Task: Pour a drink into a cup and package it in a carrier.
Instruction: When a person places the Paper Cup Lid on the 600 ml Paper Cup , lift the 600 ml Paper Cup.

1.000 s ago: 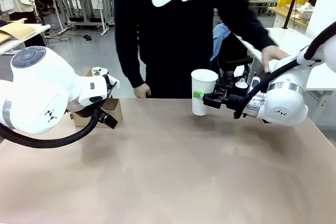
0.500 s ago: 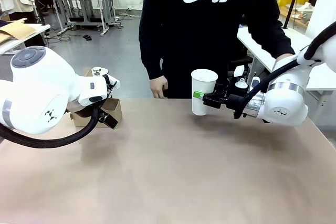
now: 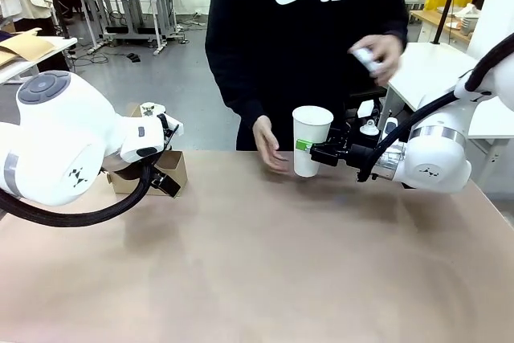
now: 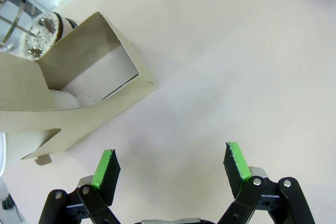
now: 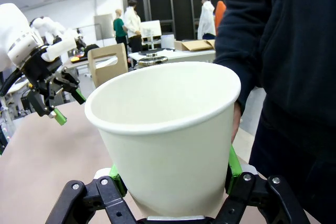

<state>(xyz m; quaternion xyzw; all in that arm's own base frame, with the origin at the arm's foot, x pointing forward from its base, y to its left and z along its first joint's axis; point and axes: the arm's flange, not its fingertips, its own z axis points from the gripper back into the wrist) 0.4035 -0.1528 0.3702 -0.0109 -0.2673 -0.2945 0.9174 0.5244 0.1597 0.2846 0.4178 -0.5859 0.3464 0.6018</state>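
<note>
Cup [image 3: 312,130] looks unfilled, clamped in your right gripper [image 3: 304,149]; left gripper [image 4: 170,161] gapes beside carrier [image 4: 79,40]. Pouring's next, hold steady.

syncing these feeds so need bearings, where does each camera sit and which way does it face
Front view: between the arms, facing across the beige table to the person; white left arm, right gripper shut on a tall white paper cup.
Left wrist view: down past the open left gripper at the table and brown cardboard carrier.
Right wrist view: level along its gripper, over the cup, towards the left arm.
Shared: the cup, in front and right wrist views.
</note>
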